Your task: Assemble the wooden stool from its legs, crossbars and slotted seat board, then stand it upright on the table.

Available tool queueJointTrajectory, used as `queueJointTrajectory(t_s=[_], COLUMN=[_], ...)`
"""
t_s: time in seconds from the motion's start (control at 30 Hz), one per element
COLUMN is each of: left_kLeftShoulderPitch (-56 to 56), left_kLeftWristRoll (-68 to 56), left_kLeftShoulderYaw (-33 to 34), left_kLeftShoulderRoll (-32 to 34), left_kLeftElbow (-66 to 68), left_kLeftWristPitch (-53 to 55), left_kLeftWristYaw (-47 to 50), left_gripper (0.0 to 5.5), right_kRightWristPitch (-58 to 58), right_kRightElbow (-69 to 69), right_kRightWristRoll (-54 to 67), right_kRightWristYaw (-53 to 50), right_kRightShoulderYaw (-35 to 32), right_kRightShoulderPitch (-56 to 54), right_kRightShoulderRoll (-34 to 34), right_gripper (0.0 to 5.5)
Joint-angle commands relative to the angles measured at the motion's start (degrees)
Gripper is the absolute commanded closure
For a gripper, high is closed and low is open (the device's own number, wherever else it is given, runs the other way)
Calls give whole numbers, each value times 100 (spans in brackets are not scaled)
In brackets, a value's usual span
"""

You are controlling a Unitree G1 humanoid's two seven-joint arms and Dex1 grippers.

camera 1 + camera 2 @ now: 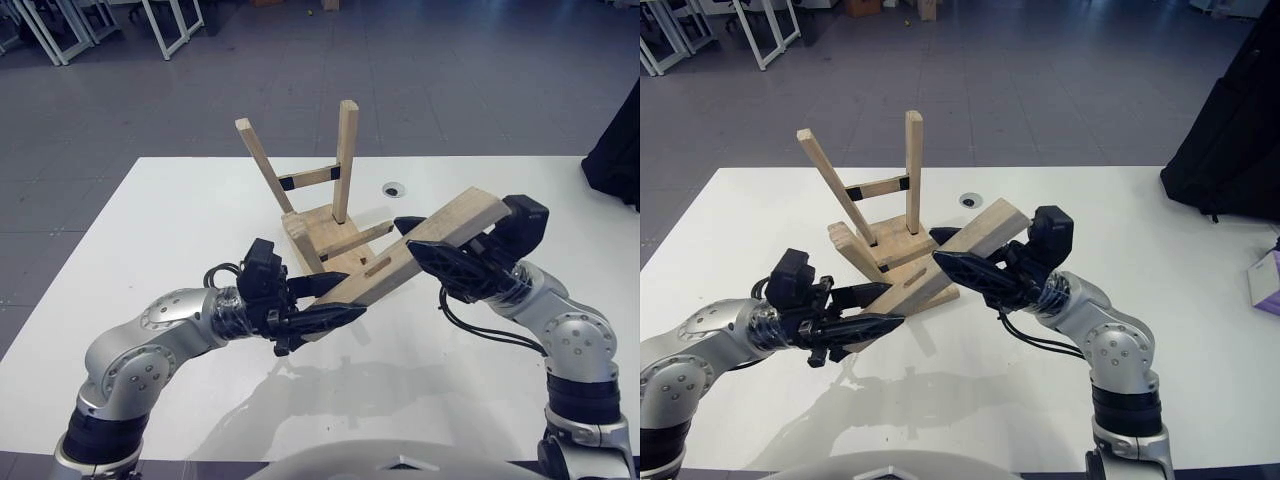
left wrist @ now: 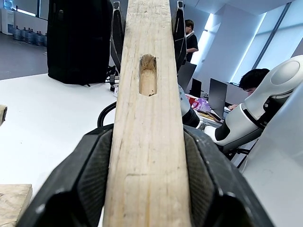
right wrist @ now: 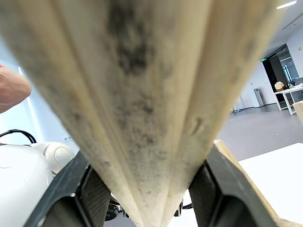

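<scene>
My left gripper [image 1: 350, 297] pinches the low near end of the slotted plank [image 1: 400, 255]. My right gripper [image 1: 405, 235] is clamped on its raised right end, so the plank hangs tilted just near of the part-built stool in the middle of the table [image 1: 180, 200]. As I judge it, two legs [image 1: 345, 160] already stand up from the flat board [image 1: 318, 222], tied by one crossbar [image 1: 310, 179]. Another leg [image 1: 302, 245] and a second crossbar [image 1: 358, 238] lean at its near edge, though I cannot tell whether they are seated. Fitting this plank, closing the remaining joints and turning the stool onto its feet are all left to do.
</scene>
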Motion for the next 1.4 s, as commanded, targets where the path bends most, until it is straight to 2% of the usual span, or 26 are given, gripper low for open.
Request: queueJointTrajectory(t_s=[0.03,0.2,0.23,0.3,0.43,0.53,0.6,0.77,0.9,1.0,1.17,1.27,1.4], left_kLeftShoulderPitch=[56,38,26,20,99,430,494,601,696,676,813,820,921], left_kLeftWristRoll=[220,363,462,672,1039,1401,1487,1533,1679,1939,1975,2053,2255], left_kLeftShoulderYaw=[122,84,65,43,214,322,323,360,246,159,237,238,144], left_kLeftShoulderRoll=[17,-70,-106,-175,-140,132,162,108,355,406,332,302,257], left_kLeftElbow=[170,257,286,347,440,357,333,282,408,570,661,739,773], left_kLeftWristPitch=[-82,-100,-142,-234,-391,-574,-627,-701,-595,-665,-681,-671,-740], left_kLeftWristYaw=[18,60,91,173,322,34,-38,-24,-250,-275,-309,-222,-155], left_gripper=[346,346,310,279,224,224,224,224,224,224,224,224,224], right_kRightWristPitch=[56,-27,-67,-169,-498,-969,-1307,-2592,-3431,-3870,-3976,-3540,-3613], right_kRightElbow=[-164,-169,-160,-155,103,810,1250,2094,2694,2942,2700,2232,1939], right_kRightWristRoll=[247,131,64,-56,-739,-1743,-2236,-3318,-4052,-4506,-4886,-4600,-4958], right_kRightWristYaw=[122,98,94,47,422,753,696,-289,-213,40,679,966,1113], right_kRightShoulderYaw=[-47,-50,-49,-105,-461,-425,-425,-453,62,439,935,949,1059], right_kRightShoulderPitch=[-56,-15,-18,5,145,45,-77,-698,-919,-858,-729,-627,-653], right_kRightShoulderRoll=[-33,8,7,-7,-659,-1222,-1265,-514,-91,-37,-494,-792,-1240], right_gripper=[348,348,348,348,348,348,348,348,348,348,348,348,348])
